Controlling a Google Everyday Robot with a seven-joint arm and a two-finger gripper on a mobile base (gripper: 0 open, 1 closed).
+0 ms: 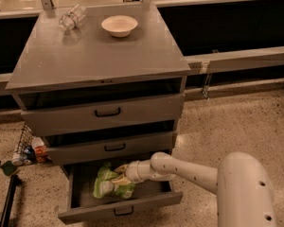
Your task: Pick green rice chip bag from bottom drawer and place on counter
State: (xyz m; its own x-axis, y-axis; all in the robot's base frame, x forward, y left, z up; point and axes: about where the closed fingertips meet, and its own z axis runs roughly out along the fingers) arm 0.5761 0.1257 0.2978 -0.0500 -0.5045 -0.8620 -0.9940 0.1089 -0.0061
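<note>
The green rice chip bag [106, 186] lies crumpled in the open bottom drawer [120, 212], left of the drawer's middle. My gripper [119, 175] reaches down into the drawer from the right and is against the bag's right upper edge. My white arm [189, 171] stretches across the drawer's right side. The grey counter [99, 51] tops the cabinet above.
A white bowl [119, 25] and a clear plastic bottle [71, 17] are at the back of the counter. The two upper drawers [106, 112] are slightly open. A wire basket with small items [26, 148] sits on the floor to the left.
</note>
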